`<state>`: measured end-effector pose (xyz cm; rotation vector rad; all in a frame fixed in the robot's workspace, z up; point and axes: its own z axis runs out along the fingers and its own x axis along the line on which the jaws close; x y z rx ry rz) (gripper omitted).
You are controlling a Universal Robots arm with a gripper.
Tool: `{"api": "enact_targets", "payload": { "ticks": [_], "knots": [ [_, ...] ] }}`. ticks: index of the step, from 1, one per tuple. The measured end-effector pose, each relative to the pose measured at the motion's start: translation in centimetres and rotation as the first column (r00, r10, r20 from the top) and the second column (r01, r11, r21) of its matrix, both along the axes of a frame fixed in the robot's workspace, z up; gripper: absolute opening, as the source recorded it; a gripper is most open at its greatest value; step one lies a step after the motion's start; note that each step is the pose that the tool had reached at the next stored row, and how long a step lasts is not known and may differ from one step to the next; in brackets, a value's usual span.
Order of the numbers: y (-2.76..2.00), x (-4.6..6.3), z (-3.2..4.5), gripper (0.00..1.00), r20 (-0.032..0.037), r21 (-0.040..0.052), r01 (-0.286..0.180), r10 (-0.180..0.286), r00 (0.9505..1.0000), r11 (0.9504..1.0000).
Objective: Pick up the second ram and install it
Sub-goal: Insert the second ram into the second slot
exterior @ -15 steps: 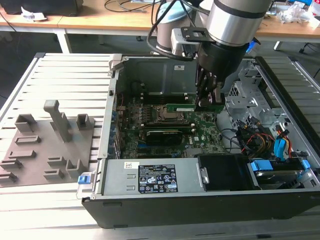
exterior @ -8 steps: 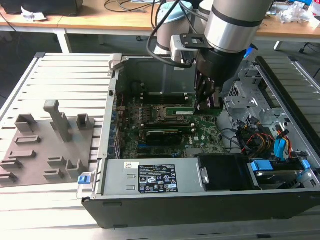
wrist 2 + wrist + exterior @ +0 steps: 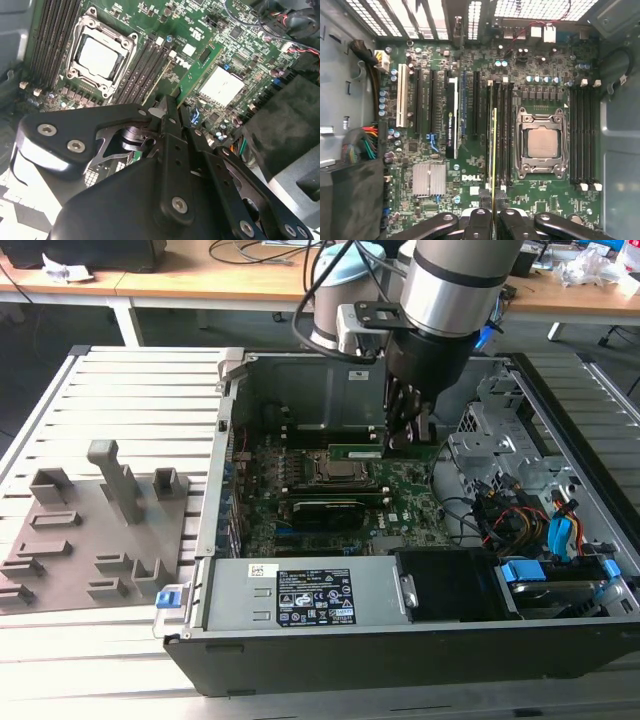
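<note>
Slatted metal tabletop (image 3: 130,390) carries an open computer case (image 3: 400,640) at the centre of the exterior view, with wooden desks across the top edge behind it. Inside the case, the second ram (image 3: 358,451) stands on edge just above the CPU socket (image 3: 330,470), its right end clamped between the fingers of the end effector (image 3: 405,435), which reaches down from the upper middle of the frame. In the first wrist view the stick (image 3: 494,150) runs as a thin vertical line up from the closed fingers at the bottom centre, lying along the memory slots (image 3: 502,135) just left of the socket (image 3: 541,142); held edge-down like this, it appears lined up with a slot. Whether it is seated cannot be told. A grey fixture block (image 3: 95,530) sits at the exterior view's left, well apart from the case.
</note>
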<state>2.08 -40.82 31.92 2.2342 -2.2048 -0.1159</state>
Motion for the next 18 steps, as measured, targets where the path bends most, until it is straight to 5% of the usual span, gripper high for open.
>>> {"api": "enact_targets", "payload": {
  "ticks": [18],
  "knots": [
    [1.68, -0.4, -2.11, 0.14, 0.0, 0.0, 0.0, 0.0, 1.0, 1.0]
  ]
}}
